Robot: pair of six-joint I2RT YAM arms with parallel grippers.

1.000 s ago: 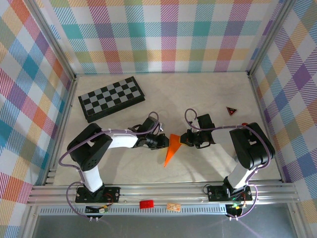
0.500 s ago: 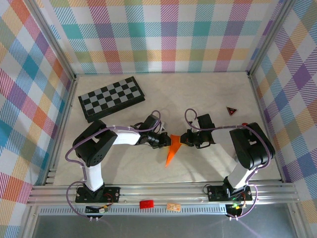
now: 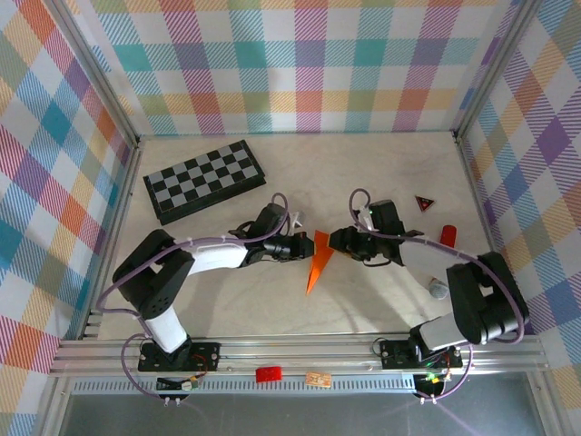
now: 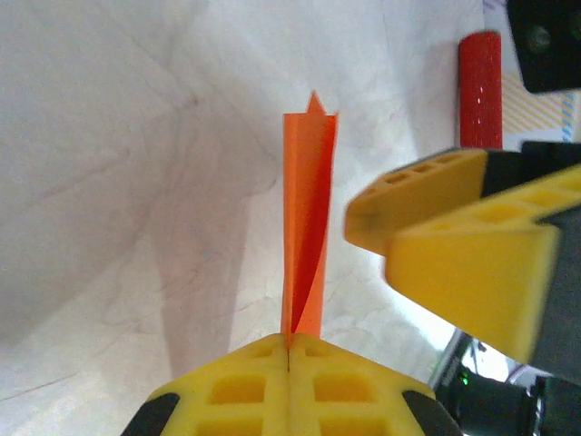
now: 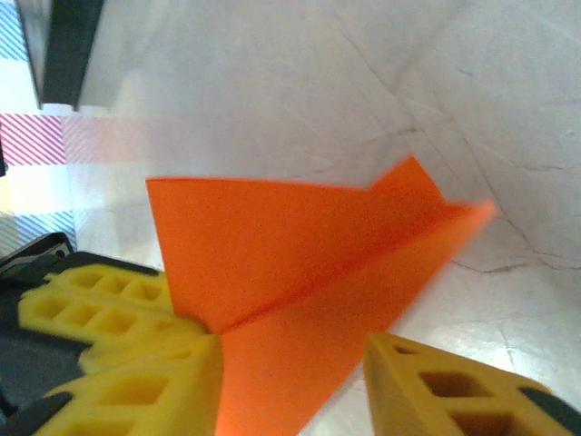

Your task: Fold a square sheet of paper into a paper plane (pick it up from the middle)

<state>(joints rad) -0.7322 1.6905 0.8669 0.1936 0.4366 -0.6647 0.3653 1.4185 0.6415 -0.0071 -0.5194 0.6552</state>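
Held on edge between the two arms, about mid tabletop (image 3: 381,173): the paper plane (image 3: 317,263), bright orange, already a narrow dart, wide end toward the far wall and point toward the near edge. Pinched near that wide end, seemingly right on the centre crease, by the left tool (image 3: 302,247), pressed tight together on the paper, probably to keep the fold shut and the wings standing upright. Flanked from the other side by the right tool (image 3: 339,241), spread apart, yellow fingers (image 5: 118,318) either side of the orange wing without clamping it. Likely placed so for a fresh bite or for pressing a wing down against the crease. Hard to tell whether the point rests on the tabletop or hangs just above it. Well apart from the work and out of the way: checkerboard (image 3: 204,180) at far left, dark red triangle (image 3: 424,202) and red cylinder (image 3: 448,234) off to the right.
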